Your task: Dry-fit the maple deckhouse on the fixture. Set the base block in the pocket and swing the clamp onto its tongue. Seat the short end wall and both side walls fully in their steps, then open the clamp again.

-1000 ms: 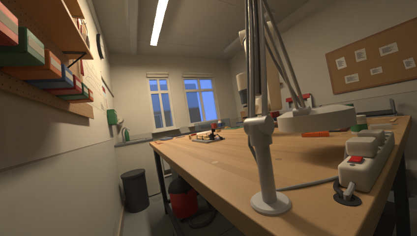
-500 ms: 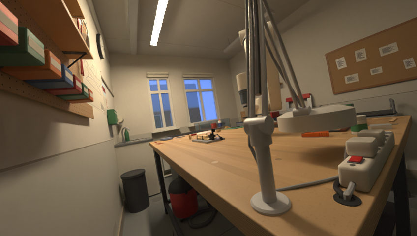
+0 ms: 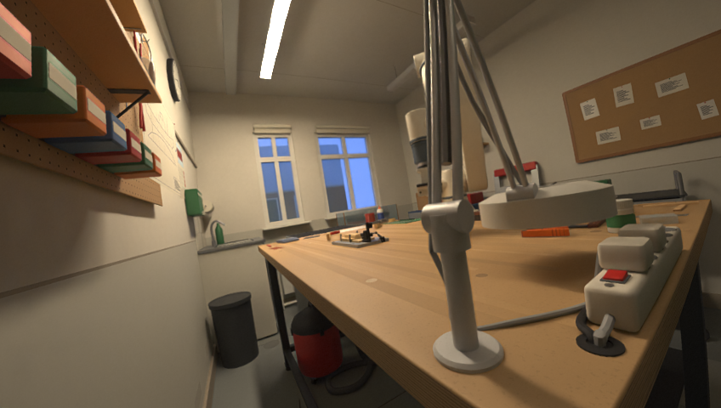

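Observation:
The fixture (image 3: 358, 237) sits far off near the back left corner of the workbench, a flat grey plate with pale maple pieces on it, too small to tell apart. A black toggle clamp with a red handle (image 3: 369, 225) stands upright on it. The robot arm (image 3: 424, 146) rises behind the desk lamp's struts at the bench's far side, and my gripper is hidden behind the lamp, so I cannot see whether it holds a maple part.
A desk lamp (image 3: 458, 283) with a wide white head stands in the foreground and blocks much of the view. A power strip (image 3: 632, 275) lies on the right. An orange bar (image 3: 545, 232) and a green-banded jar (image 3: 620, 213) rest further back.

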